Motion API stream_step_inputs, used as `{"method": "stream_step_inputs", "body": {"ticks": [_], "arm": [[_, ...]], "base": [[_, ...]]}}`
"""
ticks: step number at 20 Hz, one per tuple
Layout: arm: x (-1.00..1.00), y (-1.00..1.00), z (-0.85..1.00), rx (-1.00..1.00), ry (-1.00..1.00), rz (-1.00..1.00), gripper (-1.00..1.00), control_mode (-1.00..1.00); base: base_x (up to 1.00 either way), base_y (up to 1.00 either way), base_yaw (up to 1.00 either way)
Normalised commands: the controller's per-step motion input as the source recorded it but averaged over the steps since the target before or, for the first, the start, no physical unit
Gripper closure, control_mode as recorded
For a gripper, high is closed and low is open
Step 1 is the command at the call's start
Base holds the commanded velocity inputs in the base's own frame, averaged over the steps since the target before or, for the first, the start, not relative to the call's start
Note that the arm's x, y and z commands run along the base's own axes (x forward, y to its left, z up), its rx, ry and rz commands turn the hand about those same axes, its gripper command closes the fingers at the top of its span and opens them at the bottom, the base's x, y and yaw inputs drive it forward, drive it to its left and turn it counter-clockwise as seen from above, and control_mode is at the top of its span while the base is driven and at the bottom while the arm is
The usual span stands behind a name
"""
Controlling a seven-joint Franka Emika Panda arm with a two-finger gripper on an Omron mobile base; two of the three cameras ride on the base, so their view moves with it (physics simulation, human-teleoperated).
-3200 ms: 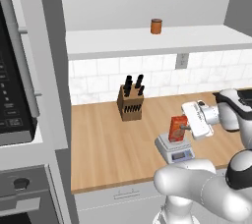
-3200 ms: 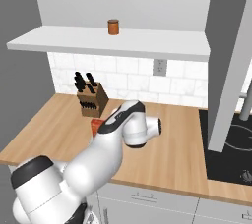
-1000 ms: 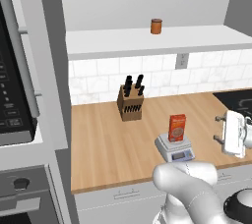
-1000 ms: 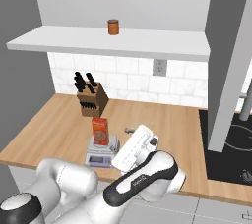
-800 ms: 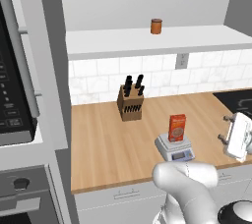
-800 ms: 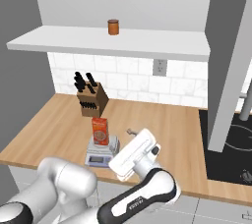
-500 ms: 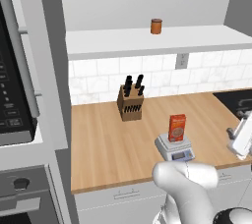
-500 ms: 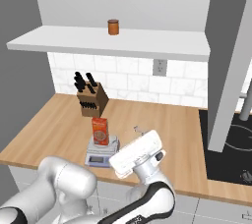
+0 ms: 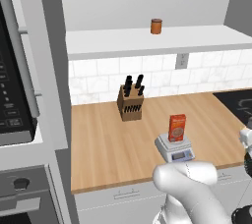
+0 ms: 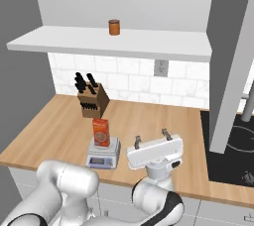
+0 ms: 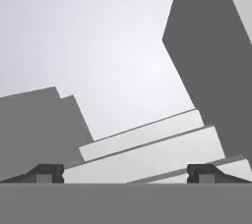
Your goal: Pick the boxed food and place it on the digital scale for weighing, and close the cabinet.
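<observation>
The orange-red boxed food (image 9: 177, 127) (image 10: 100, 132) stands upright on the light grey digital scale (image 9: 175, 150) (image 10: 103, 154) near the counter's front edge. My gripper (image 10: 152, 138) is to the right of the scale, apart from it, pointing upward, open with nothing between its fingers. In the hand view the gripper (image 11: 125, 174) faces the underside of the cabinet's pale shelf (image 11: 147, 144). The cabinet stands open: its grey right door (image 10: 233, 61) swings out over the counter, and the pale shelf (image 9: 147, 41) is exposed.
A small orange-brown can (image 9: 156, 26) (image 10: 114, 27) sits on the cabinet shelf. A wooden knife block (image 9: 130, 104) (image 10: 93, 102) stands by the tiled wall. The dark cooktop (image 10: 230, 150) lies to the right, the microwave (image 9: 12, 70) to the far left.
My gripper has let go of the boxed food, drawn back to the right and front of the scale, and tipped upward. The box stays on the scale.
</observation>
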Motion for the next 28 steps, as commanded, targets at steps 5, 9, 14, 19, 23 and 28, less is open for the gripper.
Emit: {"method": "stream_step_inputs", "body": {"ticks": [5,9,14,19,23,28], "arm": [[-0.05,-0.89,0.39,0.11,0.08,0.00,-1.00,-1.00],[-0.06,-0.75,0.23,-0.01,0.46,0.00,-1.00,-1.00],[-0.14,-0.32,-0.15,-0.04,0.29,0.00,-1.00,-1.00],[0.00,-0.51,-0.19,0.00,0.08,0.01,-1.00,-1.00],[0.00,-0.61,-0.36,0.00,0.25,0.00,-1.00,-1.00],[0.00,-0.57,-0.05,0.00,0.36,0.00,-1.00,-1.00]], "base": [[0.00,0.00,0.00],[0.00,0.00,0.00],[0.00,0.00,0.00],[0.00,0.00,0.00],[0.00,0.00,0.00],[0.00,0.00,0.00]]}}
